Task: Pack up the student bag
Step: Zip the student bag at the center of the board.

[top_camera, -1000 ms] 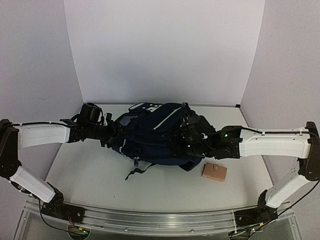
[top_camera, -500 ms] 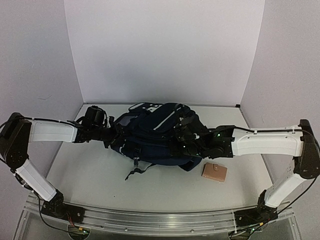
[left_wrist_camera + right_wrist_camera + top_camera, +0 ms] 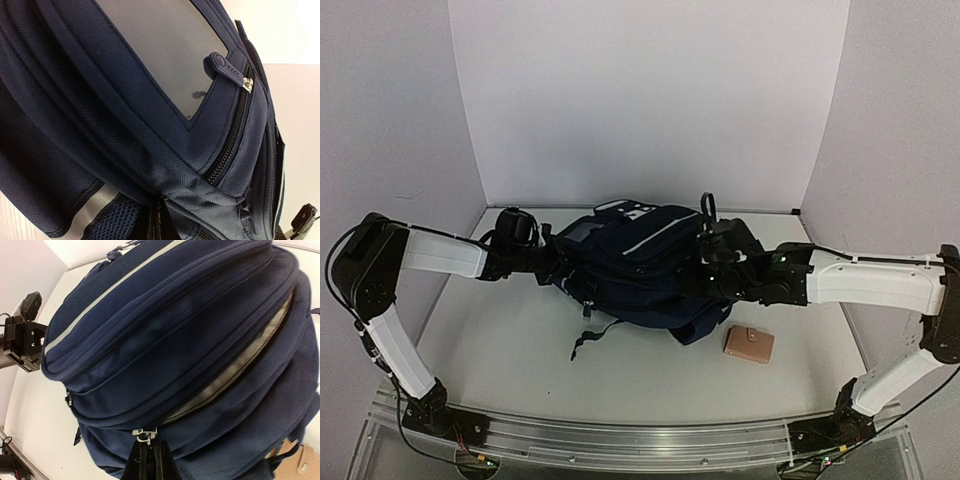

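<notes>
The student bag [image 3: 635, 265], navy with white piping, lies on its side in the middle of the table. My left gripper [image 3: 563, 268] is at its left end, shut on a fold of the bag's fabric [image 3: 165, 192] beside a closed zipper [image 3: 230, 145]. My right gripper [image 3: 706, 272] is at its right end, and its fingers [image 3: 134, 464] are shut on the metal zipper pull [image 3: 145, 434] of the main compartment. That zipper gapes partly open and shows grey lining [image 3: 235, 367].
A tan wallet [image 3: 749, 344] lies on the table just right of the bag's near corner, and shows in the right wrist view as a tan wallet corner [image 3: 299, 465]. A loose strap [image 3: 592, 338] trails toward the front. White walls close the back and both sides.
Both grippers have gone from open to shut, the left on the fabric and the right on the zipper pull. The bag has bunched up and shifted slightly toward the back wall.
</notes>
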You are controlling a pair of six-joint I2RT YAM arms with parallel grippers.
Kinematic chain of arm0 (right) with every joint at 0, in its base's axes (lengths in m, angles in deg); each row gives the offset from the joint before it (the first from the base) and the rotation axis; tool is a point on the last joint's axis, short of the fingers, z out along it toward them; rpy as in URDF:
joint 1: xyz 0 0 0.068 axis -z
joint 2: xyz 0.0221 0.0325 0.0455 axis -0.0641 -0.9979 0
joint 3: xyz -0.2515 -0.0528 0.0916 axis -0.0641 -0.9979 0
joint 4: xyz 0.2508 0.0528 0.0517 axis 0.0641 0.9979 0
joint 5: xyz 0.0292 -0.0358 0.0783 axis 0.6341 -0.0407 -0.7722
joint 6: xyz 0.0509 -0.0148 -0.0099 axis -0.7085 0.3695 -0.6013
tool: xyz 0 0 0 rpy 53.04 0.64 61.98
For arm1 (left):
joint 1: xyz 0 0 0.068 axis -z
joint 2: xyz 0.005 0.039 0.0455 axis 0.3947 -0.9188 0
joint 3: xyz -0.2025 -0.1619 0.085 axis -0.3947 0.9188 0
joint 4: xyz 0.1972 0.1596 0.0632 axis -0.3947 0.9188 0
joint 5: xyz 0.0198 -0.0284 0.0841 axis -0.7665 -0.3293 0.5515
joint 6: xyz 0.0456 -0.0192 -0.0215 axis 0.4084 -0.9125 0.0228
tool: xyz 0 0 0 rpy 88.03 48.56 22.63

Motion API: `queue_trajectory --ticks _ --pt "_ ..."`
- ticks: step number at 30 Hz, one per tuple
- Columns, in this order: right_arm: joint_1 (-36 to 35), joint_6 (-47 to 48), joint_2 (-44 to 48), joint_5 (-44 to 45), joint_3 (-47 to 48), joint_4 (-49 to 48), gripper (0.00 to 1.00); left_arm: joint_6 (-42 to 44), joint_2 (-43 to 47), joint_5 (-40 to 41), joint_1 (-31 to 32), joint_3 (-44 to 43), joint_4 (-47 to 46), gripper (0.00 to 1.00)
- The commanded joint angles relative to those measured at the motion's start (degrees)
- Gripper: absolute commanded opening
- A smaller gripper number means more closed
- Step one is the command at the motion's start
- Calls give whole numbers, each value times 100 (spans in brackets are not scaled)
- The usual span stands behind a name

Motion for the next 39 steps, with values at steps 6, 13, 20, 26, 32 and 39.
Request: queue_trajectory --ticks 6,13,20,26,32,39 --pt "1069 548 293 -733 -410 -183 0 1224 -924 89 -614 -970 -173 0" --pt "1363 884 169 -1480 -263 -581 0 2332 -861 291 -648 -1765 790 13" --pt "1364 881 282 -2114 -494 -1072 0 3817 272 1602 50 -2040 2090 78" --pt "1363 778 400 -2333 -649 -1402 0 4930 656 2440 1443 -2433 2497 82" --pt "1364 783 508 -2288 -772 -1431 0 6002 193 2476 2518 -3151 2603 85" --pt "1364 697 688 -2171 -903 -1436 0 6560 -828 2686 2768 -4264 3160 86"
